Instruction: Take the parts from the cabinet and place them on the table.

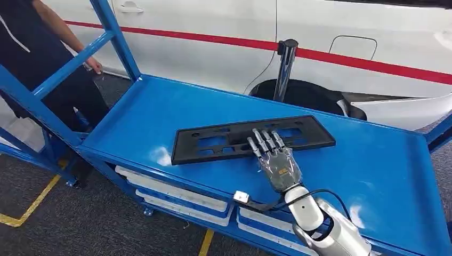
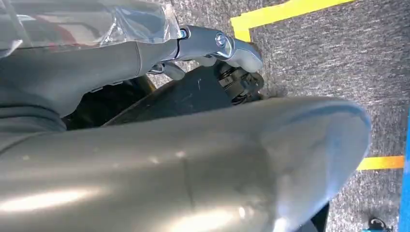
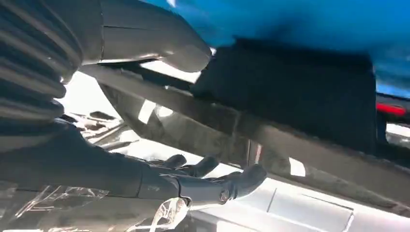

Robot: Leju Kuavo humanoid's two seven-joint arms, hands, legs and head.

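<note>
Nearest in the head view, the silver right arm [image 1: 325,224] came up from below, a dark cable looping from its wrist to a small connector [image 1: 241,197] that hung at the front edge of the blue desk [image 1: 384,165]. The right hand [image 1: 274,157] lay palm-down, wrapped in clear film, and its fingers [image 1: 265,140] were stretched out straight and close together, resting on top of the near long edge of the black part [image 1: 250,137]; the thumb could not be made out from above. In the right wrist view the dark fingers [image 3: 212,181] reached along one face of the same black part [image 3: 300,96] while the thick grey thumb [image 3: 159,41] sat on its other side, so the part's edge lay between them; whether they actually squeezed it could not be told. The part was a flat, long plate with rectangular cut-outs, lying flat on the desk near its middle, angled slightly across it. Below the desktop, white flat pieces [image 1: 176,194] were stacked on a lower shelf. The left wrist view showed the left hand [image 2: 212,46] over grey carpet with yellow floor tape [image 2: 285,14]; its fingers seemed to hold nothing, but their spread was unclear. Farther off, a person [image 1: 37,48] stood by the blue frame at the left, and a chrome post [image 1: 285,66] with a red barrier belt rose behind the desk before a white car [image 1: 341,32]
</note>
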